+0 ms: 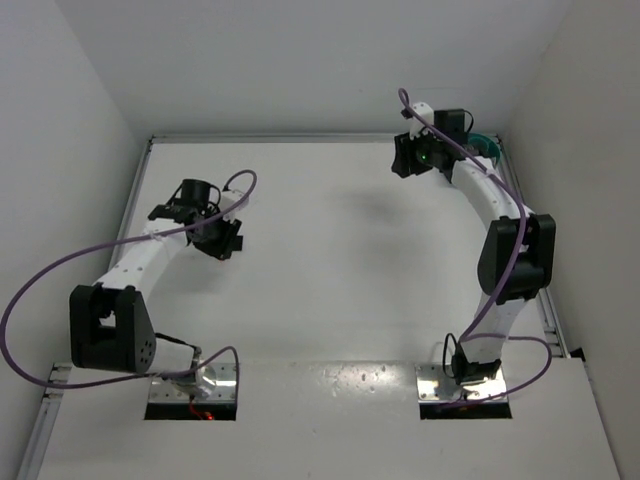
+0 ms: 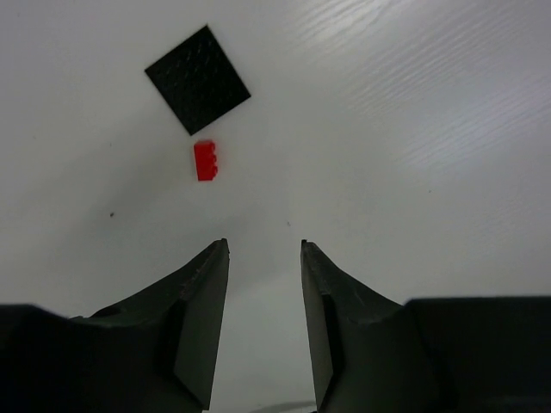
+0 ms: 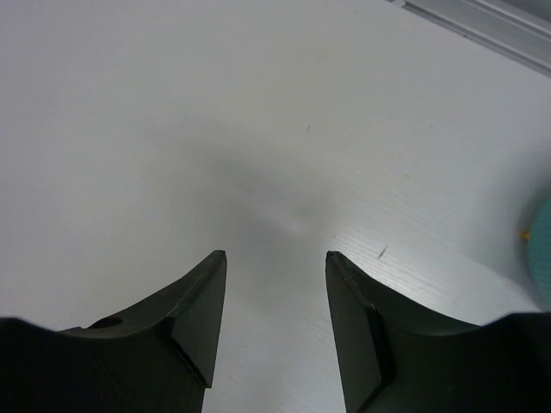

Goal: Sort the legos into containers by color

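From above, both arms reach out over the white counter (image 1: pixel 330 260). The left fingers (image 1: pixel 228 240) hang over the left half of it. The right fingers (image 1: pixel 405 160) are at the far right corner, just beside the teal bowl (image 1: pixel 486 146), which the arm mostly hides. A purple cable (image 1: pixel 40 290) loops off each arm. No bricks can be made out from here.

In the left wrist view, the left fingers (image 2: pixel 202 292) stand released, with a clear gap between them and only bare counter (image 2: pixel 413 129) showing through. Ahead of the tips and a little to the left lies a red brick (image 2: pixel 205 160). Just beyond it a flat black plate (image 2: pixel 197 79) lies turned like a diamond. Its lower corner is close to the brick but apart from it. Neither piece touches the fingers.

In the right wrist view, the right fingers (image 3: pixel 198 301) are likewise released and grasp nothing, with plain counter (image 3: pixel 172 129) between and ahead of them. The teal bowl (image 3: pixel 542 254) shows only as a curved sliver at the right edge, off to the side of the tips. A tiny yellow-orange speck (image 3: pixel 525 232) sits at its rim, too small to identify. A metal rail (image 3: pixel 482 26) crosses the top right corner.
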You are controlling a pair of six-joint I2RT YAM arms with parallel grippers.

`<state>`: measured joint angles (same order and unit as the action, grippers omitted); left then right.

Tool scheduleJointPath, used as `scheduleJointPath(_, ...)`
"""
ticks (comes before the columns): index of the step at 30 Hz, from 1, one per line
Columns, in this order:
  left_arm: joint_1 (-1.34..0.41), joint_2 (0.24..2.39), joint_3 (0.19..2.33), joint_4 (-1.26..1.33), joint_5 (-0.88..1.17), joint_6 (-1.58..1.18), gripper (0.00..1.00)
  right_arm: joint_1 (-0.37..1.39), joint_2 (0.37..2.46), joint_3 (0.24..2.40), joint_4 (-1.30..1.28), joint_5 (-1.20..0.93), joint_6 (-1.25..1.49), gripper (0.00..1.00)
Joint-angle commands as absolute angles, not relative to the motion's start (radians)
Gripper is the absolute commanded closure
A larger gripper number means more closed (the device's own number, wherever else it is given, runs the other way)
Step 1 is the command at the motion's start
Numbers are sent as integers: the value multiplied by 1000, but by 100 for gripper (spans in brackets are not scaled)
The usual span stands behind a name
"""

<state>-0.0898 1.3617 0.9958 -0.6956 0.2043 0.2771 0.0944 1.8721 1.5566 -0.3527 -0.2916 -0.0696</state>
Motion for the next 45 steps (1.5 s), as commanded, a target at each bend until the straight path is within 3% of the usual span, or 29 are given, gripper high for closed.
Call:
scheduleJointPath(1,-57,1405,991,-723,141,311,56,98,1836,1531,-327,-367,-38,50)
scheduleJointPath(21,-25,1678,1020,-552,92,238,58,98,1809,1513,-364,-376,-57,50)
scheduleJointPath(27,-6,1733,1049,-543,83,248,51,98,1799,1513,-364,-356,-57,50)
scheduleJointPath(35,-6,1766,1078,-543,133,293,51,98,1818,1513,-364,-347,-57,50)
scheduleJointPath(41,-6,1775,1078,-543,166,311,63,98,1818,1522,-364,-347,-57,50)
scheduleJointPath(45,-6,1775,1078,-543,198,311,77,98,1818,1522,-354,-365,-57,50)
